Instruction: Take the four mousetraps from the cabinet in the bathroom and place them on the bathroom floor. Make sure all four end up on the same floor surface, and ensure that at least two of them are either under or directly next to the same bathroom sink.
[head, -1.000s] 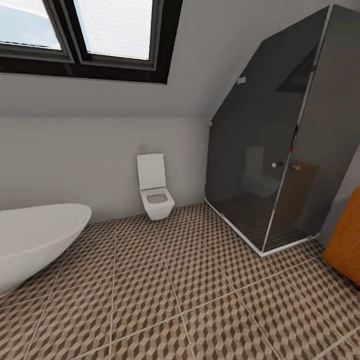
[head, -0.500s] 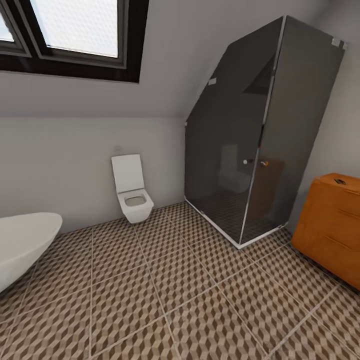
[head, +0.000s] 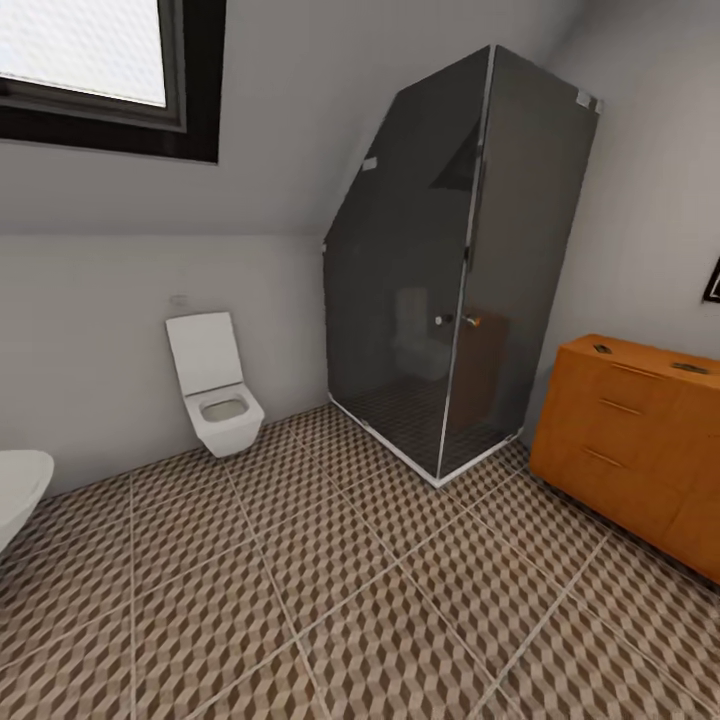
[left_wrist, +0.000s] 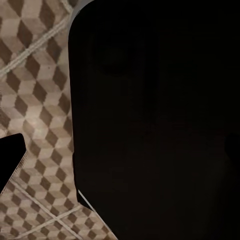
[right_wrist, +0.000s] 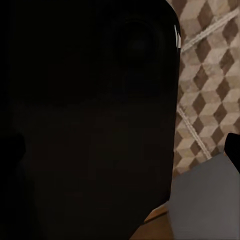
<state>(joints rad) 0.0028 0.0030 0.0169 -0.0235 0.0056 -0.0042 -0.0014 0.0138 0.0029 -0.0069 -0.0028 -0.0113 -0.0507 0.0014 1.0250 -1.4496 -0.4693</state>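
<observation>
A bathroom seen from the robot's head camera. The floor spreads across the lower half of the view: large square tiles printed with brown, tan and cream cubes, split by pale grout lines.

One dark glass shower stands in the far corner, its top sloped to follow the ceiling, its base meeting the floor's far edge.

One cabinet stands on the floor at the right wall, just beside the shower. It is an orange-brown wooden chest of drawers, wide and low, its long axis running along the wall away from the shower, its drawer fronts facing the open floor. Three flat bar handles show on the fronts. Two small dark things lie on its top, too small to identify.

One black-framed window sits in the sloped ceiling at upper left.

One white wall-hung toilet has its lid raised, against the far wall.

A curved white bathtub edge shows at far left.

Both wrist views are mostly blocked by a dark shape, with cube tiles beyond; whether either gripper is spread or closed cannot be told.
</observation>
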